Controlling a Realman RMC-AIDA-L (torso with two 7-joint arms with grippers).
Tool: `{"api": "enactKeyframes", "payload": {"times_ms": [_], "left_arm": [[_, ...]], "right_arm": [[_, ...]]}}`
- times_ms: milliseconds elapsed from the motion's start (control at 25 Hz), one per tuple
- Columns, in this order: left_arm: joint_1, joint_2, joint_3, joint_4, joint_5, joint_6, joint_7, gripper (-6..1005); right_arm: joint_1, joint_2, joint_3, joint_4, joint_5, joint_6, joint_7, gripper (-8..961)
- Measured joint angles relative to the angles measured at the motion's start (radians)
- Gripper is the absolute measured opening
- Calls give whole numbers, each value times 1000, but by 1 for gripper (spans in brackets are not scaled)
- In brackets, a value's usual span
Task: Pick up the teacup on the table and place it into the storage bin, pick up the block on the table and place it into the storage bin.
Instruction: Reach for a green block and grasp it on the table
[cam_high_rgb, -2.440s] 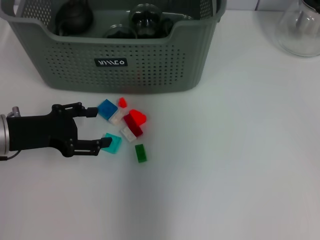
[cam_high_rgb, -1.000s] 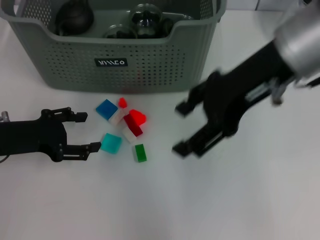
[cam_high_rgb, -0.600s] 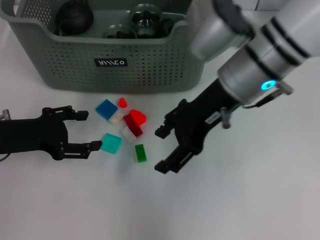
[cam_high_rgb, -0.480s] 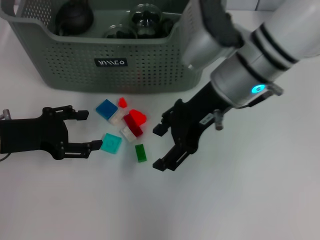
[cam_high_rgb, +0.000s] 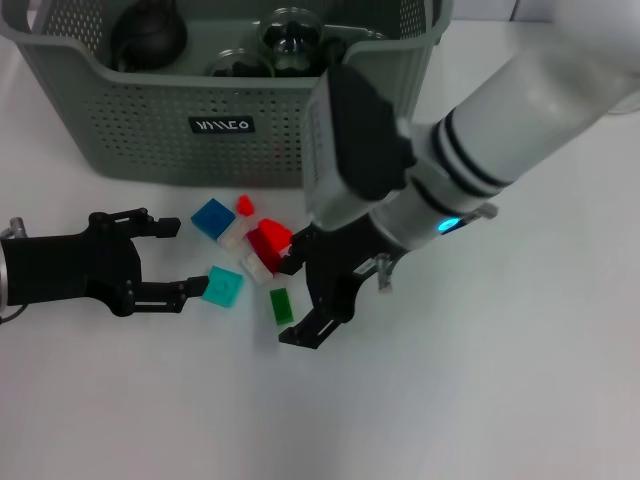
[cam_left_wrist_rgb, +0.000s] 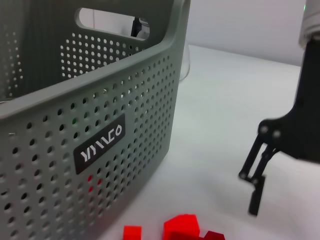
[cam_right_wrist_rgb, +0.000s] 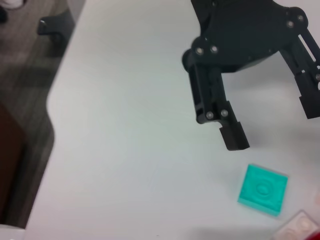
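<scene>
Sweeping in from the right, the right gripper (cam_high_rgb: 297, 297) has reached the scatter of small plastic blocks, its fingers spread and empty astride the dark green block (cam_high_rgb: 281, 305), apparently lining up a pinch. The left gripper (cam_high_rgb: 170, 258), also spread and empty, has barely shifted beside the teal square block (cam_high_rgb: 223, 286), leaving room. Just behind stands the large grey-green perforated storage bin (cam_high_rgb: 150, 120).

white table (cam_high_rgb: 480, 400) | storage bin (cam_high_rgb: 150, 140) | scattered blocks (cam_high_rgb: 245, 265)
</scene>
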Motion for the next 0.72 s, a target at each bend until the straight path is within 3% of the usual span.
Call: {"api": "enactKeyframes", "payload": {"times_ms": [200, 720], "left_arm": [[0, -1, 0, 0, 0, 1, 0, 857], [-1, -3, 2, 0, 5, 2, 0, 859]], "right_arm": [[13, 3, -98, 45, 63, 107, -3, 892], [17, 7, -131, 104, 128, 190, -17, 890]]}}
